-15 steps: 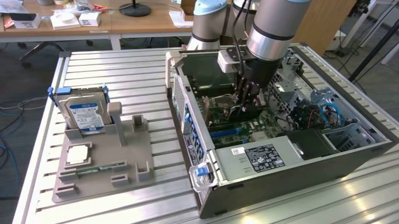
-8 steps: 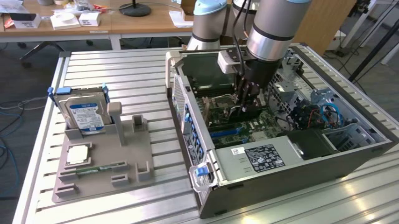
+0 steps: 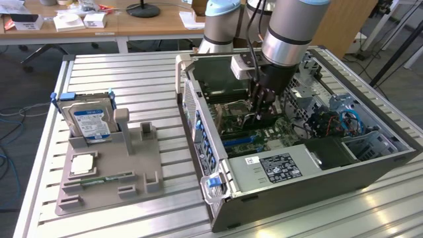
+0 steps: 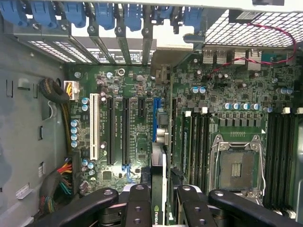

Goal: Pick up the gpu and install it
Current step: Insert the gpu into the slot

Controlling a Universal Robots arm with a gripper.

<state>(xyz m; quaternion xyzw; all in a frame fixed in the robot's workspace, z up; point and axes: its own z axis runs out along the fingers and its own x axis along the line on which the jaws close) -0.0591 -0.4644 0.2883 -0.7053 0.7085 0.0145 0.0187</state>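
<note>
On the slatted bench [image 3: 119,74], an open computer case [image 3: 310,193] lies on its side, its labelled power supply [image 3: 278,166] nearest the camera at about five o'clock in the exterior view. At about nine o'clock from the case sits a grey parts holder [image 3: 106,193] carrying a silver hard drive [image 3: 91,121], a square processor chip [image 3: 81,163] and a narrow memory stick [image 3: 106,178]. Its upright posts [image 3: 145,131] beside the drive stand empty. Deeper in, toward one o'clock, the robot arm [image 3: 290,34] reaches straight down into the case, above the motherboard [image 3: 264,134]. The wrist view shows the jaws clenched on the gpu [image 4: 159,189], gripping it from both sides. The card is seen edge-on with a maker's logo on its rim, and it runs in line with the blue expansion slot [image 4: 155,118]. By this evidence the pick-up is done and the card has been carried into the case and lined up. Whether its lower edge has entered the slot cannot be told, so the seating counts as unfinished while the grip is on. Farthest off, around eleven o'clock, a wooden bench [image 3: 152,27] holds small boxes and a lamp base.
</note>
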